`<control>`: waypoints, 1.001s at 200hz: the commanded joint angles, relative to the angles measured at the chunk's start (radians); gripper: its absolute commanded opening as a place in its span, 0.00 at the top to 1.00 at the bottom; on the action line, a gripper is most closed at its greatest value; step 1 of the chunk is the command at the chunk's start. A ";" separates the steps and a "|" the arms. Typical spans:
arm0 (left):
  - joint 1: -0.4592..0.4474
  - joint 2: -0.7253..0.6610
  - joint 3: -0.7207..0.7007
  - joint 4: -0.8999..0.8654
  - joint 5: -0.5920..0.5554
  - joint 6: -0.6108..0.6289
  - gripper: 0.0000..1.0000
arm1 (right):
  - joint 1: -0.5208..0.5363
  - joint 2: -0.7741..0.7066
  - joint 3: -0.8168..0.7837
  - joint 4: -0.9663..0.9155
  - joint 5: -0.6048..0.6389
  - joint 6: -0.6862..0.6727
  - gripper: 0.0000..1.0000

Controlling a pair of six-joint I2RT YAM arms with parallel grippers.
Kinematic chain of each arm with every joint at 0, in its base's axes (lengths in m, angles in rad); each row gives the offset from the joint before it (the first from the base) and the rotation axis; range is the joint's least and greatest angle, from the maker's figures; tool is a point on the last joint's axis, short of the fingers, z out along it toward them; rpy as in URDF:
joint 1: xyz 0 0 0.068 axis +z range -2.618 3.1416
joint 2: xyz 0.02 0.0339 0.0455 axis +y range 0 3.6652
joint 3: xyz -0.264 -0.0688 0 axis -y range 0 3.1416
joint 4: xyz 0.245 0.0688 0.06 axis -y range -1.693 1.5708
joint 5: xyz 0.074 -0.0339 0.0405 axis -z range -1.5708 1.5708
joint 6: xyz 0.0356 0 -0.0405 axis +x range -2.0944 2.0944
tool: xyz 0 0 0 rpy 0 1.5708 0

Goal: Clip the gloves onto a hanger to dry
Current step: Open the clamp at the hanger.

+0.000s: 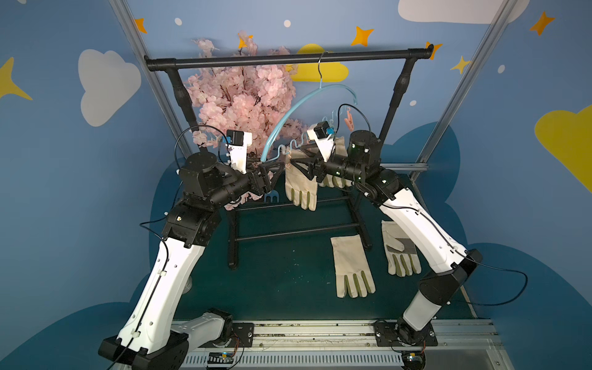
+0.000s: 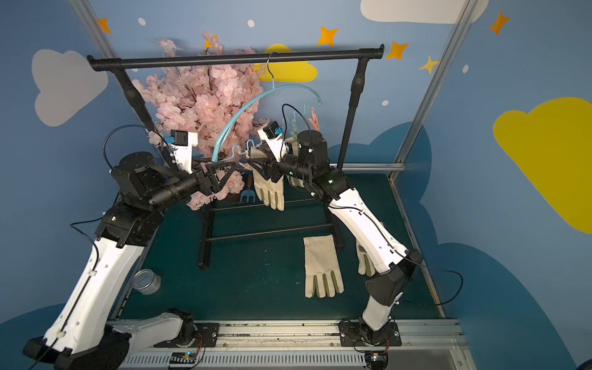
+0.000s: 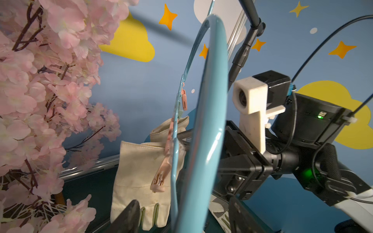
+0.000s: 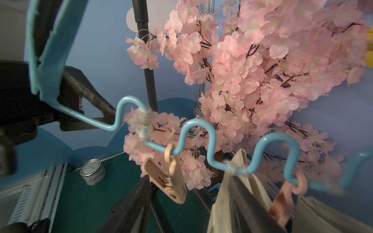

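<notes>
Nearest, below the right end effector [image 1: 293, 158] and closer to the robot's base, two cream canvas gloves lie flat on the dark green desk [image 1: 282, 288]. Their long axes run near to far, fingers toward the base. One is a plain-backed glove [image 1: 350, 262]; beside it, a grey-palmed glove [image 1: 398, 253] lies partly under the right arm.

Higher up, the right end effector's jaws stand apart. A peach plastic peg [image 4: 175, 181] dangles between them, and one finger lies against the front hanging glove [image 1: 301, 189], cuff up, olive-striped fingers down. What holds that glove I cannot tell. Just behind it hangs the rear hanging glove [image 3: 163, 131], making four gloves.

Opposite, the left end effector [image 1: 277, 169] is spread open astride the low end of the single light-blue hanger [image 1: 282, 121]. Its smooth arch climbs away to a wire hook [image 1: 320, 69] on the black rack rod [image 1: 288, 59]. Its wavy lower bar [image 4: 211, 141] carries a second, pink peg [image 4: 282, 203].
</notes>
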 commanded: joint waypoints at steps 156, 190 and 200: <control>-0.001 0.024 0.083 0.027 -0.020 0.057 0.71 | 0.068 0.012 0.082 -0.120 0.014 -0.042 0.36; 0.000 0.024 0.083 0.025 -0.012 0.050 0.71 | 0.071 0.047 0.124 -0.154 0.053 -0.054 0.35; 0.000 0.021 0.083 0.025 -0.010 0.050 0.71 | 0.072 0.052 0.127 -0.154 0.051 -0.057 0.36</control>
